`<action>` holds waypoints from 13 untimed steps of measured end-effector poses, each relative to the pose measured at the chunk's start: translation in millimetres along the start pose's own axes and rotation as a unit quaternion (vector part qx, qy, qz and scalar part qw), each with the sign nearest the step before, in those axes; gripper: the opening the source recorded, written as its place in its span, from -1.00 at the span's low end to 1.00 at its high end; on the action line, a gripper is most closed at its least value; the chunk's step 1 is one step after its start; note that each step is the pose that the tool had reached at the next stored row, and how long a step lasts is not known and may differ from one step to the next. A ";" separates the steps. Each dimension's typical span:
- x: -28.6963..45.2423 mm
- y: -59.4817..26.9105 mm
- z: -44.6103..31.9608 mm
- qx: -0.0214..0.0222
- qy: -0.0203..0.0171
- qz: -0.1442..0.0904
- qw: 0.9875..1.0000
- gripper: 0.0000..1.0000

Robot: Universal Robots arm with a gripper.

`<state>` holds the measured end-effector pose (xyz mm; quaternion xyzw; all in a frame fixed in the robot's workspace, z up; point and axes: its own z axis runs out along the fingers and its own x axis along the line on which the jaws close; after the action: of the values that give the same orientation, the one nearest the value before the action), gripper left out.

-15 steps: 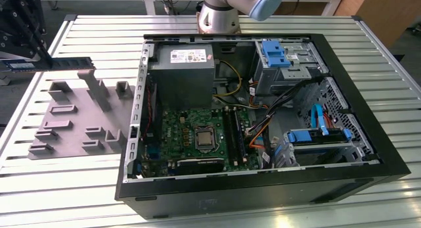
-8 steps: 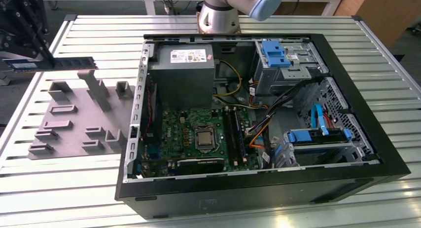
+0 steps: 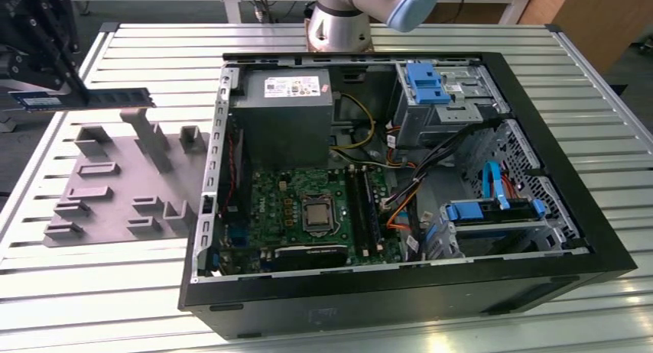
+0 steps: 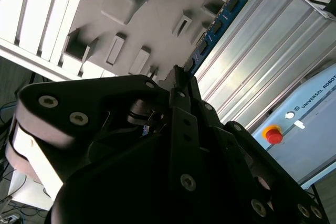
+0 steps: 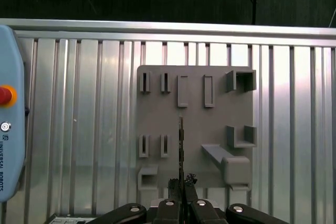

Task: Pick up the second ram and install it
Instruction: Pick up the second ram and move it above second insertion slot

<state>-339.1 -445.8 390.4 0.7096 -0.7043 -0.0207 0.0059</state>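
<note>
Broadly, a ribbed metal table (image 3: 153, 47) carries an open computer case (image 3: 408, 299) with its green motherboard (image 3: 296, 204) lying face up. Beside the case, toward the exterior view's left, sits a grey slotted fixture plate (image 3: 112, 189). Above that plate hangs the gripper (image 3: 66, 97), its fingers closed tight on the second ram (image 3: 118, 98) (a thin blue-green stick with black chips). The stick is gripped near its middle and held roughly level, over the plate and well apart from the case. In the first wrist view it appears edge-on.
</note>
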 end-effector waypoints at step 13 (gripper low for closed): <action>0.0 -5.5 -0.2 0.000 0.000 0.000 1.000 -0.72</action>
<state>-333.6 -445.8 390.5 0.7096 -0.7043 -0.0207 0.0059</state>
